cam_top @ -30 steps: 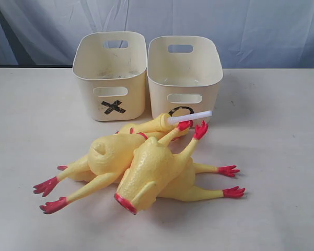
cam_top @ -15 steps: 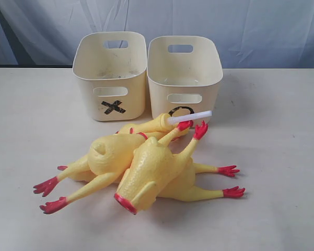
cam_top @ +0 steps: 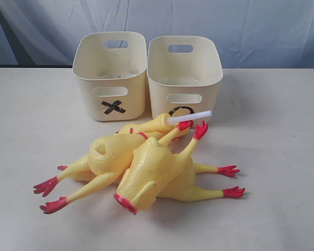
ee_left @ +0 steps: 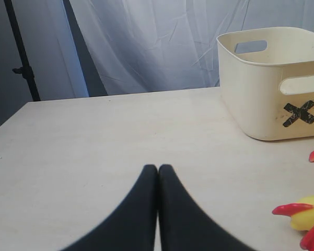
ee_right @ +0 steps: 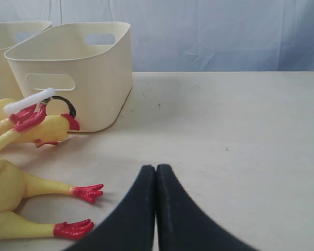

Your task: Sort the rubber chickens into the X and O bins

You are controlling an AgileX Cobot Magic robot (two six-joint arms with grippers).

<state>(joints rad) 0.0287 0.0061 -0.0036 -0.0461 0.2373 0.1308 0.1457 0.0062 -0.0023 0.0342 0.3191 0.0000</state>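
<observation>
Exterior view: 4 chickens (cam_top: pixel 146 167) lie in a heap on the bench (cam_top: pixel 271 157), all outside the bins. The X bin (cam_top: pixel 130 99) stands behind the heap to the left, and the O bin (cam_top: pixel 159 102) is just beside it on the right. The slim chicken (cam_top: pixel 151 125) lies at the back of the heap, and its white tube (cam_top: pixel 189 116) crosses in front of the O mark. 1 chicken's red feet point left, another's point right, and the top one's point toward the O bin. Neither gripper shows here.

Left wrist view: the left gripper (ee_left: pixel 158 170) has its fingers pressed together, empty, above bare bench. The X bin (ee_left: pixel 256 99) stands well apart from it, and a red foot (ee_left: pixel 290 210) shows at the edge.

Right wrist view: the right gripper (ee_right: pixel 156 170) is likewise pressed together and empty. The O bin (ee_right: pixel 102 78), the tube (ee_right: pixel 28 101) and 2 red feet (ee_right: pixel 86 192) lie off to one side.
</observation>
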